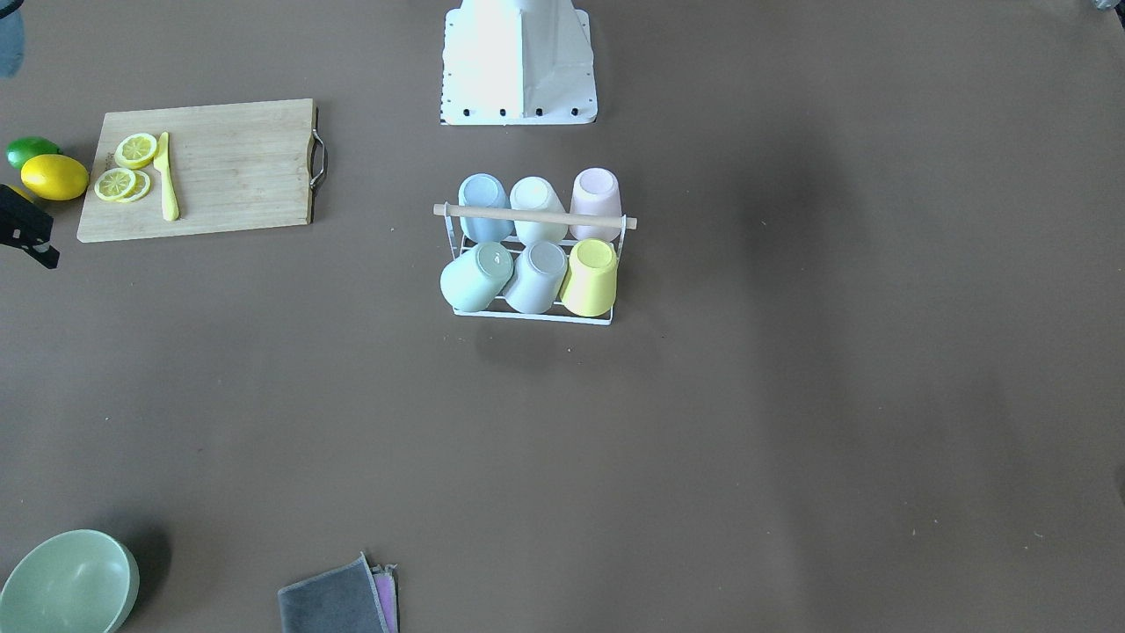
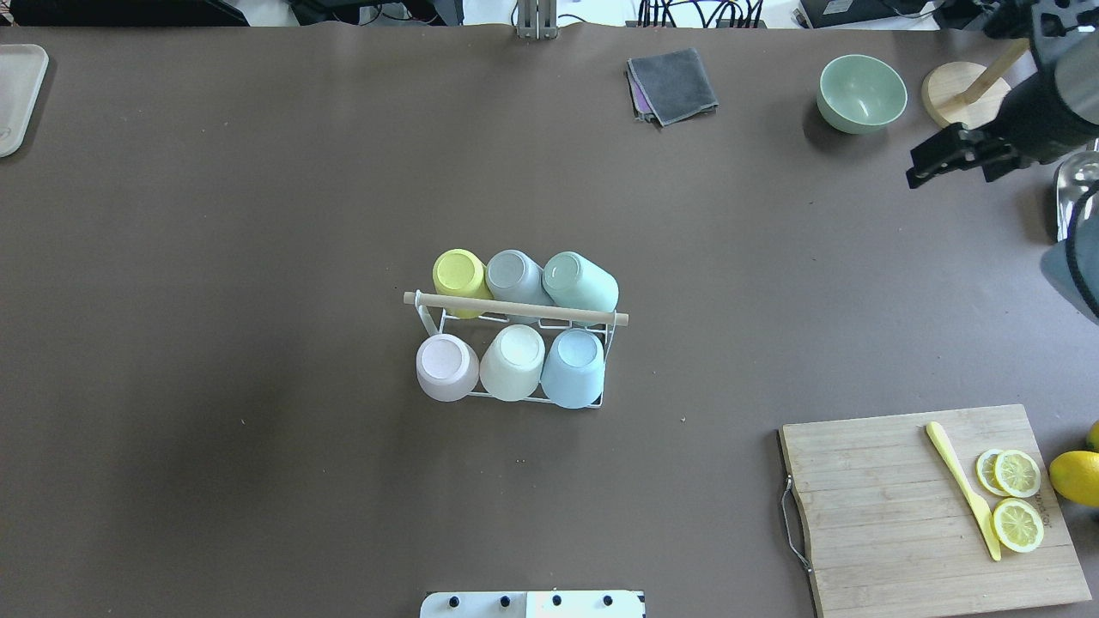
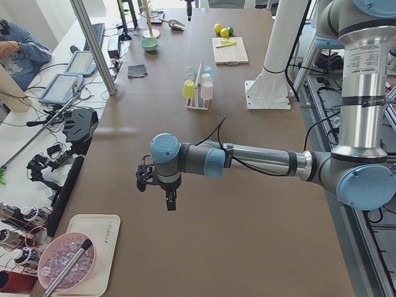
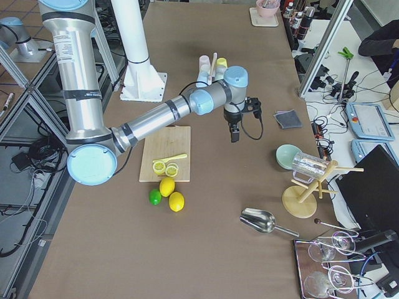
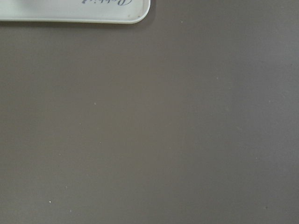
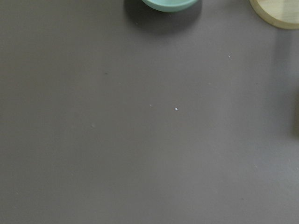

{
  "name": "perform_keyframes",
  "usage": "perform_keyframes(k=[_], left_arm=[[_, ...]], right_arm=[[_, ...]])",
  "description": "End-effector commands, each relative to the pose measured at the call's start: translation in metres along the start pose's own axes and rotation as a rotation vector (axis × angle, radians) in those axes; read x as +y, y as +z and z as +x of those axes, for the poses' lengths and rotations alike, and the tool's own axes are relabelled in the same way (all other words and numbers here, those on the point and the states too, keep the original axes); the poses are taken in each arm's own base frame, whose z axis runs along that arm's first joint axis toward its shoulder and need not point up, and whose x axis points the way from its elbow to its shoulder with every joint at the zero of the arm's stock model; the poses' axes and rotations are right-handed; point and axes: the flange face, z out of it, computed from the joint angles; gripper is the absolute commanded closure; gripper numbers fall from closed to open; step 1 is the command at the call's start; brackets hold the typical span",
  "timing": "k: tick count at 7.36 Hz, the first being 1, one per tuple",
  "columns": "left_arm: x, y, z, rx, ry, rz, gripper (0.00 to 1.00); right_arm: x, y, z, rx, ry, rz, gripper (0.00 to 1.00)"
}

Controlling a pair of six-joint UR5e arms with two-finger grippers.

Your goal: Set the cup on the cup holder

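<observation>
Now | right gripper (image 2: 932, 163): far right of table (image 2: 258, 215), empty, spread wide | left gripper (image 3: 167, 195): over bare tabletop, spread or pressed together cannot tell | cup holder (image 2: 515, 310): table centre, six inverted cups (image 2: 513, 360) seated, apparently full | advice: don't disturb it, arms well apart.

Both arms are silver-grey metal tubes (image 3: 260, 162) joined by rounded housings with pale blue caps (image 3: 164, 148). A thin black cable (image 3: 215, 132) loops off the left forearm. The left pincer (image 3: 171, 203) and right pincer (image 4: 234, 137) are black. A printed label (image 3: 370, 67) wraps one upper tube. The white pedestal base (image 1: 518, 66) shows dark bolts (image 1: 503, 112) along its edge.
</observation>
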Motion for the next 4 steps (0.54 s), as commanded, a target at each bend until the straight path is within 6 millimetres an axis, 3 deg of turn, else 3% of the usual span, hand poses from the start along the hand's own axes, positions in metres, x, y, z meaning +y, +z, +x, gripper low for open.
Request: perform_keyframes(k=[1, 3, 4], left_arm=[[0.014, -0.001, -0.023, 0.002, -0.044, 0.001, 0.01], [0.014, -0.001, -0.021, -0.002, -0.041, 0.001, 0.01], [0.015, 0.0, -0.023, -0.002, -0.046, -0.003, 0.01]], right_arm=[[0.062, 0.014, 0.094, 0.004, -0.036, -0.076, 0.0], [0.086, 0.016, 0.193, -0.003, -0.019, -0.078, 0.0], [0.097, 0.029, 0.223, -0.042, 0.048, -0.098, 0.0]])
